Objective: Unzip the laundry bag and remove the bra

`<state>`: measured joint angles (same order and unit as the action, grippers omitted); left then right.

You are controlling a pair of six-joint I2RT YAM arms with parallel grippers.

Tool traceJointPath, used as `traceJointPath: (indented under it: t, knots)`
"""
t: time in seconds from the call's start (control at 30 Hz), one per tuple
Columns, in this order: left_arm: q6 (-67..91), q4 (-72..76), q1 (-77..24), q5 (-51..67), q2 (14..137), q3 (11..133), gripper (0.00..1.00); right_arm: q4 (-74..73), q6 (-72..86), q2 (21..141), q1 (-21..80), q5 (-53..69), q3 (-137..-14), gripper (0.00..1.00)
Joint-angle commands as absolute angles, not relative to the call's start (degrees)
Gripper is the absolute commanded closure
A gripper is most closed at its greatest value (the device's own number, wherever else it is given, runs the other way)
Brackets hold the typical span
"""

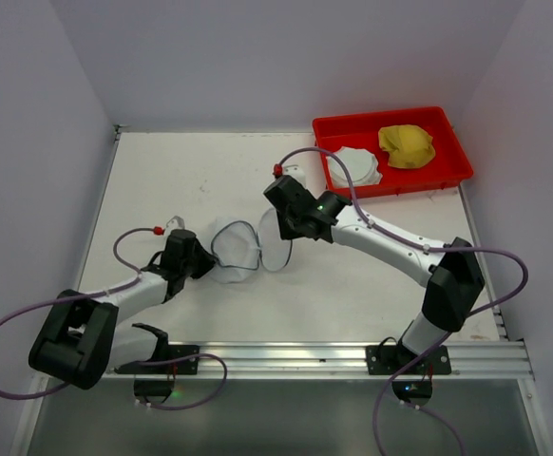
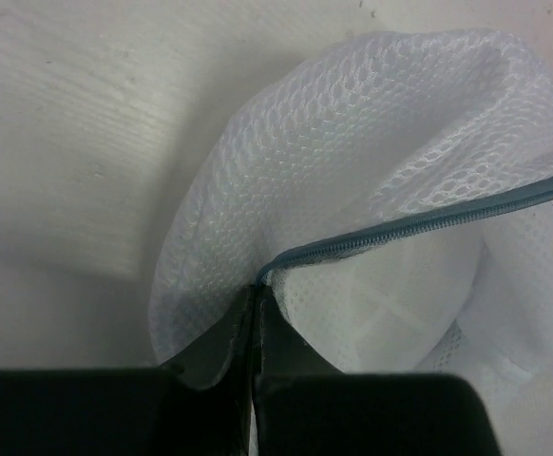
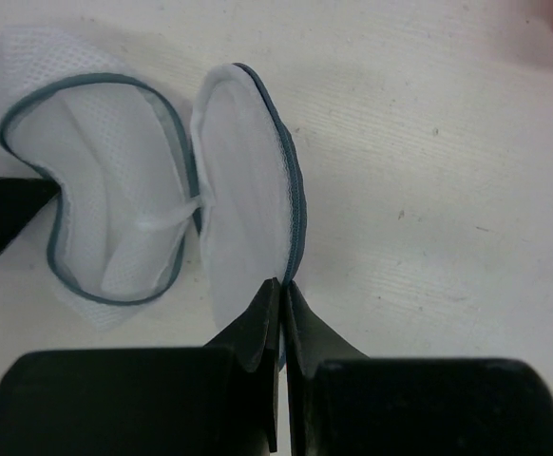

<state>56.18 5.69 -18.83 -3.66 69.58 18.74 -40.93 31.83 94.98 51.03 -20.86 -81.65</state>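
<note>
The laundry bag [image 1: 243, 247] lies unzipped mid-table, its two mesh halves spread apart and edged by the blue-grey zipper band. My left gripper [image 1: 208, 258] is shut on the zipper edge of the left half [image 2: 352, 142], its tips [image 2: 257, 290] pinching the band. My right gripper [image 1: 280, 236] is shut on the zipper edge of the right half [image 3: 243, 190], pinching it at its tips [image 3: 282, 285]. The bra [image 3: 115, 228], pale smooth fabric with a thin strap, lies inside the open left half; it also shows in the left wrist view [image 2: 390, 313].
A red tray [image 1: 448, 176] stands at the back right with a white round mesh item [image 1: 354, 166] and a yellow cloth [image 1: 407, 145] in it. White walls close in the table on the left, back and right.
</note>
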Motion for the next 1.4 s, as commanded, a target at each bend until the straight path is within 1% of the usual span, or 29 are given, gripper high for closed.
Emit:
traceJointPath:
  t: [0.0, 0.07, 0.13, 0.17, 0.23, 0.37, 0.53, 0.73, 0.77, 0.8, 0.97, 1.03, 1.07, 1.13, 1.2, 1.27, 1.37]
  knots:
    - [55.28, 10.45, -19.07, -0.62, 73.38, 17.22, 1.00, -42.09, 30.32, 95.53, 52.20, -18.99, -88.05, 1.00]
    - [56.07, 11.95, -19.95, -0.26, 74.62, 17.58, 1.00, -42.89, 30.15, 97.99, 53.70, -19.16, -91.64, 1.00]
    - [57.04, 12.91, -21.43, -0.26, 75.15, 18.01, 1.00, -44.99, 29.97, 100.01, 55.27, -20.03, -94.73, 0.98]
    - [57.21, 13.01, -22.05, -0.26, 75.23, 18.28, 1.00, -45.61, 29.97, 101.93, 55.72, -20.13, -97.53, 0.95]
    - [57.74, 12.83, -23.73, -0.26, 75.59, 19.15, 1.00, -45.70, 29.88, 103.70, 56.60, -19.60, -99.75, 0.94]
    - [58.71, 12.92, -24.70, -0.26, 75.32, 19.60, 1.00, -43.95, 30.23, 108.10, 56.78, -14.78, -103.96, 0.94]
    - [59.24, 13.18, -24.70, 1.06, 73.65, 18.20, 1.00, -38.77, 30.32, 113.55, 56.78, -5.82, -104.50, 0.94]
    - [60.38, 16.25, -24.70, 2.11, 74.35, 15.56, 1.00, -26.56, 30.49, 116.36, 56.78, 10.51, -98.89, 0.92]
    - [60.47, 16.52, -24.70, 2.20, 74.62, 15.21, 1.00, -24.98, 30.76, 116.54, 56.86, 12.37, -97.22, 0.90]
    - [60.47, 16.78, -24.70, 2.28, 74.88, 14.86, 1.00, -22.18, 31.37, 116.72, 56.78, 13.96, -96.51, 0.89]
    - [61.08, 17.93, -24.35, 2.11, 74.45, 12.83, 1.00, -17.59, 33.31, 119.26, 55.90, 16.87, -92.56, 0.86]
    - [61.08, 17.93, -23.91, 2.37, 73.48, 11.87, 1.00, -14.95, 34.89, 119.71, 54.68, 17.84, -90.62, 0.82]
    - [61.08, 17.49, -23.73, 2.20, 72.95, 11.69, 1.00, -13.98, 35.33, 119.97, 54.23, 19.49, -88.61, 0.76]
    - [61.08, 16.09, -23.47, 1.41, 71.46, 11.16, 1.00, -11.08, 36.47, 119.88, 53.01, 20.82, -86.58, 0.74]
    - [60.91, 15.56, -23.29, 1.06, 69.79, 10.46, 1.00, -8.27, 37.61, 119.62, 52.21, 22.06, -83.68, 0.70]
    - [60.91, 14.68, -23.29, 1.05, 68.82, 10.20, 1.00, -6.34, 38.32, 119.44, 51.07, 23.02, -81.40, 0.63]
    - [61.08, 13.45, -23.20, 1.40, 66.11, 9.76, 1.00, -4.05, 39.28, 120.06, 49.92, 24.96, -79.98, 0.62]
